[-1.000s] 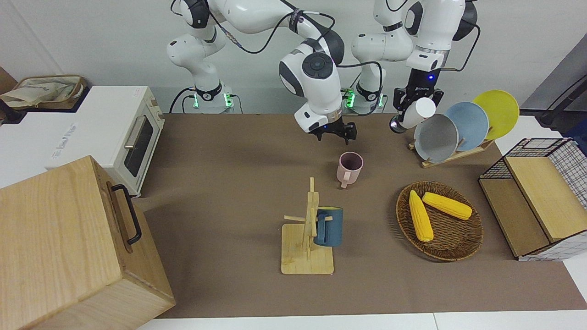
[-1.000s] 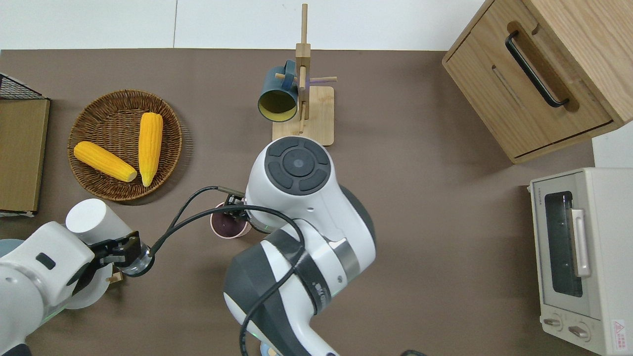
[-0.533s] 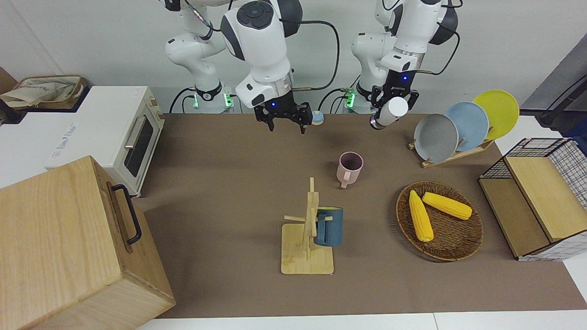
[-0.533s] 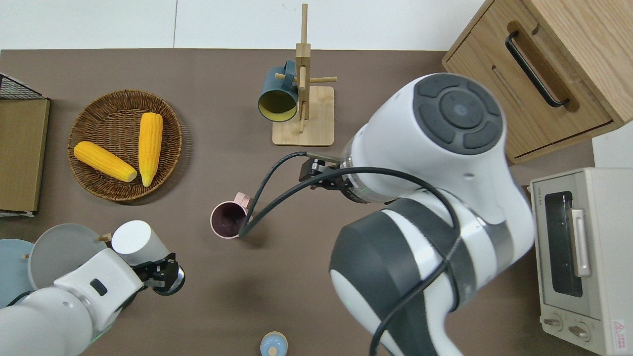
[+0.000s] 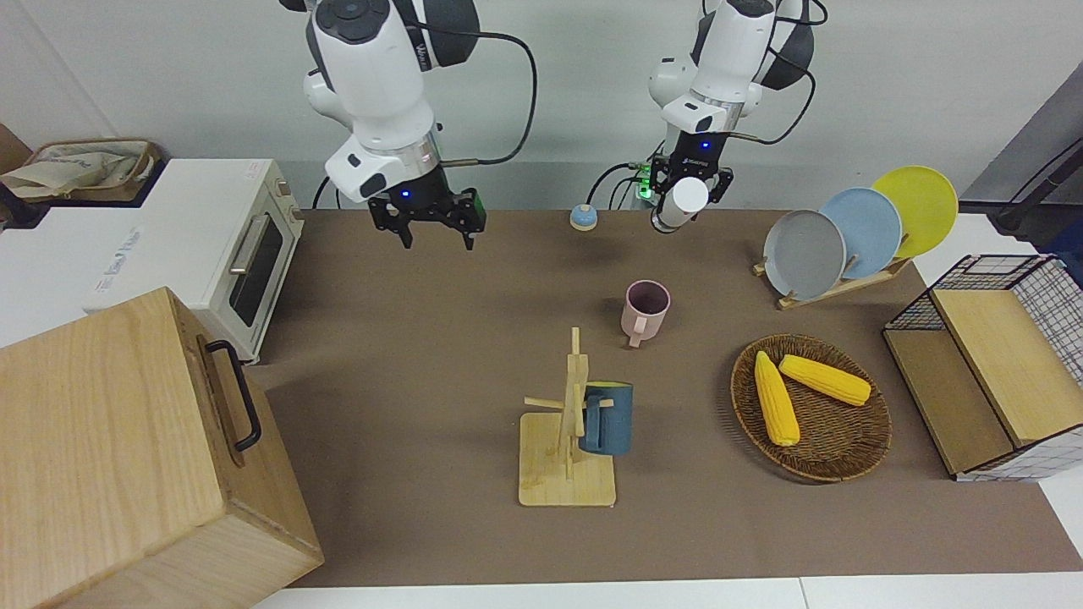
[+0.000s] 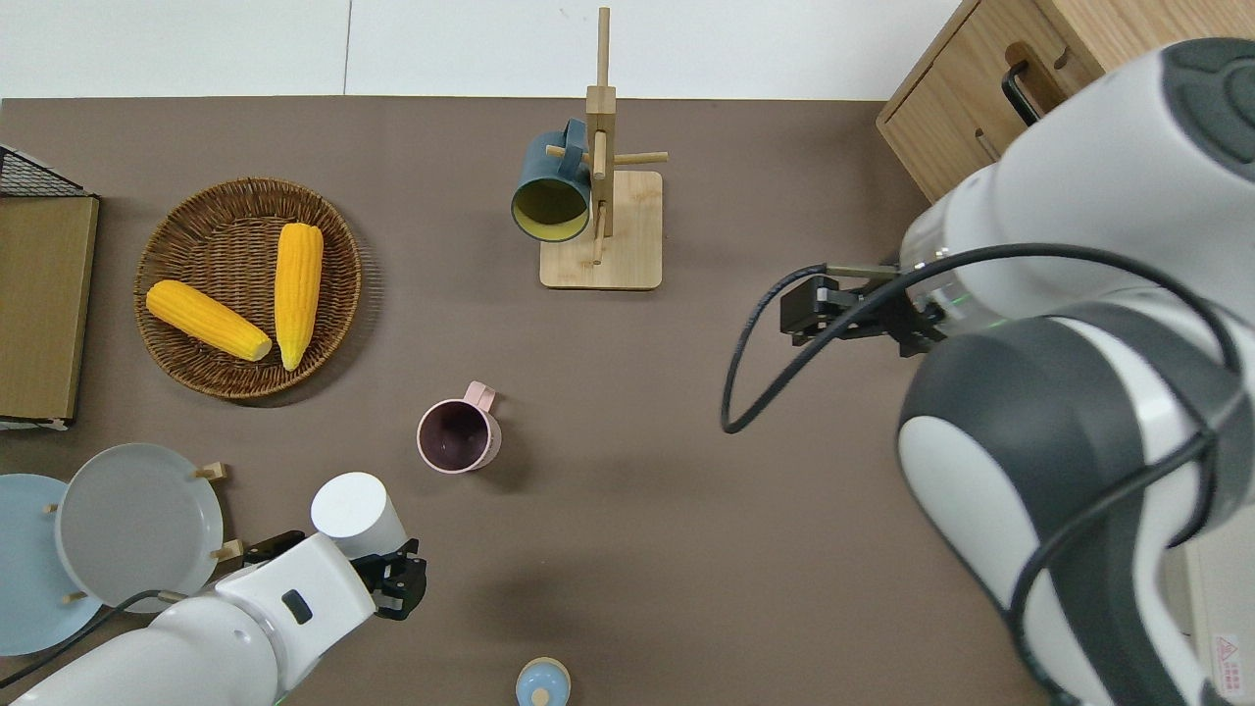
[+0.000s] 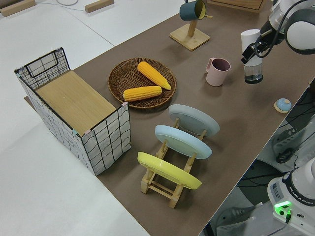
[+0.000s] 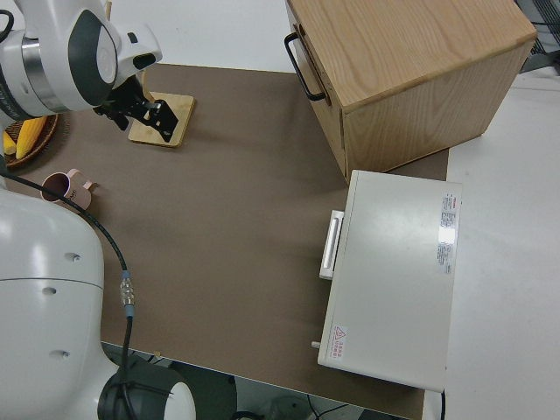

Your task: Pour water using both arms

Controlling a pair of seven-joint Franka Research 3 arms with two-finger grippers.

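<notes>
A pink mug point(image 5: 645, 310) stands upright mid-table; it also shows in the overhead view point(image 6: 456, 436) and the left side view point(image 7: 217, 71). My left gripper point(image 5: 687, 190) is shut on a white bottle point(image 6: 355, 507) with a clear end, held tilted in the air. In the overhead view the left gripper point(image 6: 389, 576) is over bare table nearer to the robots than the mug. My right gripper point(image 5: 436, 228) is open and empty, up in the air. In the overhead view the right gripper point(image 6: 855, 322) is over the table toward the right arm's end.
A mug tree point(image 5: 568, 440) carries a blue mug point(image 5: 607, 419). A wicker basket point(image 5: 838, 448) holds two corn cobs. A plate rack point(image 5: 833, 288), a wire crate point(image 5: 1053, 296), a small blue bell point(image 5: 582, 218), a toaster oven point(image 5: 228, 245) and a wooden cabinet point(image 5: 127, 448) ring the table.
My right gripper has risen from just above the pink mug and swung toward the right arm's end. My left gripper has carried the bottle from the plate rack toward the table's middle.
</notes>
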